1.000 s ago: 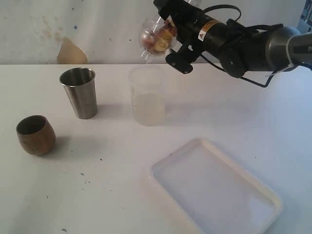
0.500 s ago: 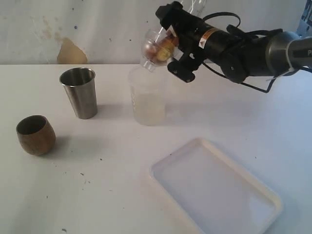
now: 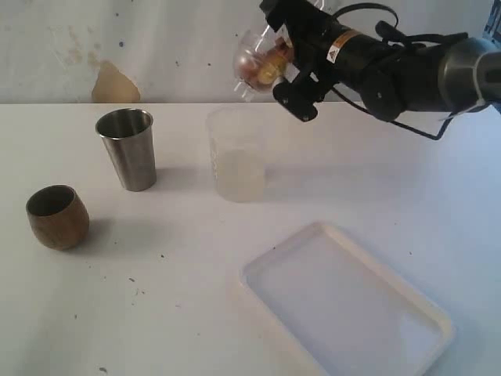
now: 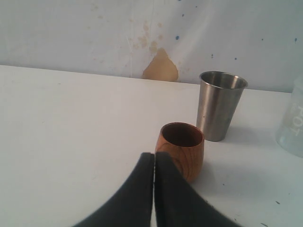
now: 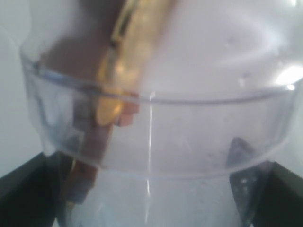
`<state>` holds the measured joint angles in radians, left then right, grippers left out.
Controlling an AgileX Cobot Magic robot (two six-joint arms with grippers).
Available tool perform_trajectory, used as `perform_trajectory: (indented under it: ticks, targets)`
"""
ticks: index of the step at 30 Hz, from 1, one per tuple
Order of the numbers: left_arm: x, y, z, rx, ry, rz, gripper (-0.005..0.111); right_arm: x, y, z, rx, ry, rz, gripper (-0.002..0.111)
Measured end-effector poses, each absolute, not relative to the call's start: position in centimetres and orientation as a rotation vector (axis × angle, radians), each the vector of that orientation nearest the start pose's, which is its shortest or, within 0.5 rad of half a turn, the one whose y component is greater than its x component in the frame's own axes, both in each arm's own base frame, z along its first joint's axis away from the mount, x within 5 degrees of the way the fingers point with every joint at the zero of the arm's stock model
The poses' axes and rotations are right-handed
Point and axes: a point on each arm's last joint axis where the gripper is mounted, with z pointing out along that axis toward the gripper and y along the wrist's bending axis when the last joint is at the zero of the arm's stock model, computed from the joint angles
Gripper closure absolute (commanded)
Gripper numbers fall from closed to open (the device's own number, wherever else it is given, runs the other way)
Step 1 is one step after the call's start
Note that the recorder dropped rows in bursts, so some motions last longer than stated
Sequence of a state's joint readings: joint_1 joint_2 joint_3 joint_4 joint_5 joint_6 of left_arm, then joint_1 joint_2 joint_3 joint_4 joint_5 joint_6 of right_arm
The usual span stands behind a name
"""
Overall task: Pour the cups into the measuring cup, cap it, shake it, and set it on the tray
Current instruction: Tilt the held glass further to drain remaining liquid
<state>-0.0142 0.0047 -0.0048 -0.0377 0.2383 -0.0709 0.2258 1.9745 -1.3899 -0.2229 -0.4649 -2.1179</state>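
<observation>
Gripping measuring cup (image 3: 252, 64) (jaws wide).

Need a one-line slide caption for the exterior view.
Right gripper holds the clear measuring cup aloft; steel tumbler, wooden cup and tray stand nearby.

Exterior camera looks down over my white desk (image 3: 156, 313); low left wrist camera shares its squat brown wooden cup (image 3: 56, 216); right wrist's point-blank.

Shiny steel tumbler (image 3: 127, 149), matt wooden cup (image 3: 56, 216).
</observation>
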Motion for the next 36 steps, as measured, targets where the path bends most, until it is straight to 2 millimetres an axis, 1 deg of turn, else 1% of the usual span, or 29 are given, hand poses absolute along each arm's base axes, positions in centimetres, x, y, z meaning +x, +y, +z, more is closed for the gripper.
perform_trajectory:
  ticks: [4, 5, 7, 11, 14, 19, 24, 28, 34, 36]
  targets:
    - [5.6, -0.2, 19.3, -0.074, 1.721, -0.098, 0.106, 45.2, 11.3, 24.1, -1.869, 0.490, -1.430, 0.108]
    - [5.6, -0.2, 19.3, -0.074, 1.721, -0.098, 0.106, 45.2, 11.3, 23.9, -1.871, 0.494, -1.426, 0.108]
    - [5.6, -0.2, 19.3, -0.074, 1.721, -0.098, 0.106, 45.3, 11.3, 24.0, -1.860, 0.487, -1.434, 0.108]
    - [5.6, -0.2, 19.3, -0.074, 1.721, -0.098, 0.106, 45.2, 11.2, 25.9, -1.786, 0.494, -1.467, 0.108]
    - [5.6, -0.2, 19.3, -0.074, 1.721, -0.098, 0.106, 45.1, 11.1, 26.5, -1.759, 0.507, -1.474, 0.108]
    - [5.6, -0.2, 19.3, -0.074, 1.721, -0.098, 0.106, 45.0, 11.1, 25.9, -1.783, 0.517, -1.459, 0.108]
    - [5.6, -0.2, 19.3, -0.074, 1.721, -0.098, 0.106, 45.0, 11.0, 26.2, -1.752, 0.524, -1.468, 0.108]
    - [5.6, -0.2, 19.3, -0.074, 1.721, -0.098, 0.106, 45.0, 11.0, 25.8, -1.796, 0.529, -1.450, 0.108]
    - [5.6, -0.2, 19.3, -0.074, 1.721, -0.098, 0.106, 45.0, 11.0, 26.4, -1.728, 0.527, -1.475, 0.108]
    - [5.6, -0.2, 19.3, -0.074, 1.721, -0.098, 0.106, 45.0, 10.9, 26.5, -1.702, 0.554, -1.474, 0.108]
